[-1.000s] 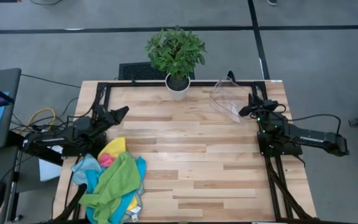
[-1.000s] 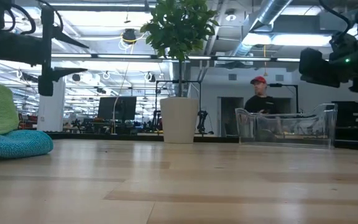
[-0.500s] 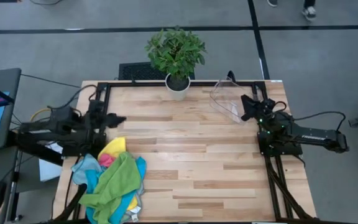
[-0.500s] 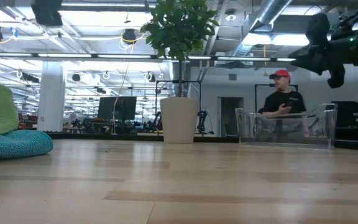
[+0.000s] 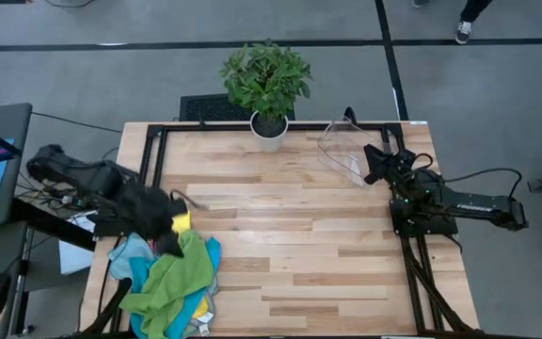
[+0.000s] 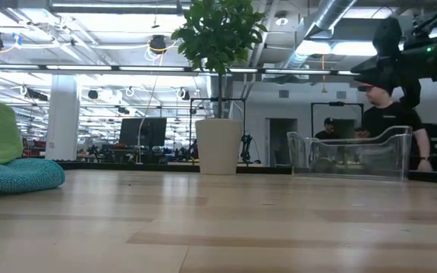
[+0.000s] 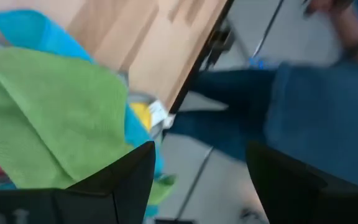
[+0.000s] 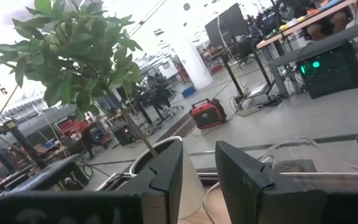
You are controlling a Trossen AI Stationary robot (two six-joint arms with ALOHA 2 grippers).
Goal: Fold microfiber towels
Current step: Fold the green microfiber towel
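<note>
Pale wooden planks make up your table [image 5: 290, 235], framed in black rail, with a leafy green plant in a white pot [image 5: 268, 129] at the middle of its far edge and a clear plastic bin [image 5: 343, 153] near the far right corner. Your heap of soft microfiber towels [image 5: 172, 278] lies at the near left corner: a bright green towel [image 5: 179, 275] is draped on top, with blue, pale teal, pink and yellow cloth showing around and beneath it. Your left gripper [image 5: 169, 235] hangs right over the far end of that heap, pointing down at it; in the left wrist view its two dark fingers [image 7: 132, 174] stand apart with nothing between them, the green towel [image 7: 48, 118] just beyond them and blue-clad legs of a person [image 7: 291, 112] past the table edge. Your right gripper [image 5: 376, 162] waits above the far right part of the table, just beside the clear bin, its fingers [image 8: 166, 174] parted by a narrow gap and grasping nothing, aimed towards the plant [image 8: 79, 56]. From table height you see the green towel resting on a teal one [image 6: 17, 174] at the left, and a person in dark clothes [image 6: 389, 121] behind the bin [image 6: 351, 155].
</note>
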